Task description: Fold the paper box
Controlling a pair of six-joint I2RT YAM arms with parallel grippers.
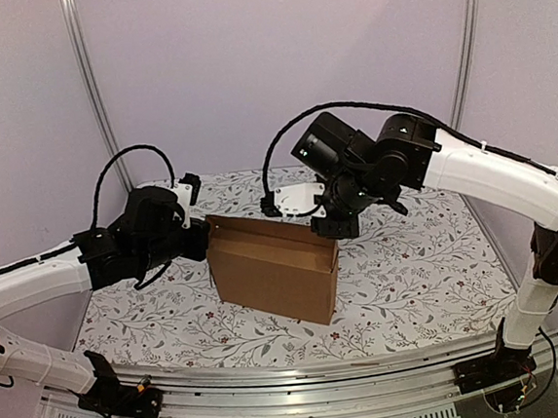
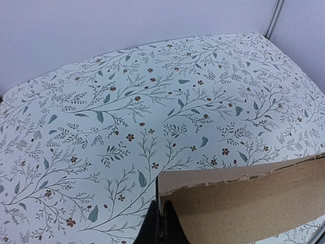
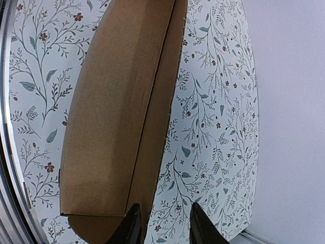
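Note:
The paper box (image 1: pixel 270 273) is plain brown cardboard, standing partly folded as an upright open-topped shape in the middle of the floral table (image 1: pixel 422 275). My left gripper (image 1: pixel 202 240) is at its upper left corner. In the left wrist view the left gripper (image 2: pixel 161 226) is shut on a thin cardboard wall of the box (image 2: pixel 244 203). My right gripper (image 1: pixel 332 229) hovers over the box's upper right back corner. In the right wrist view the right gripper (image 3: pixel 165 229) is open, one finger (image 3: pixel 131 226) over the box (image 3: pixel 117 117), the other over the table.
A metal rail (image 1: pixel 304 388) runs along the table's near edge. Two upright metal posts (image 1: pixel 93 88) (image 1: pixel 464 36) stand at the back corners before a plain white wall. The floral tablecloth (image 2: pixel 127 101) stretches behind the box.

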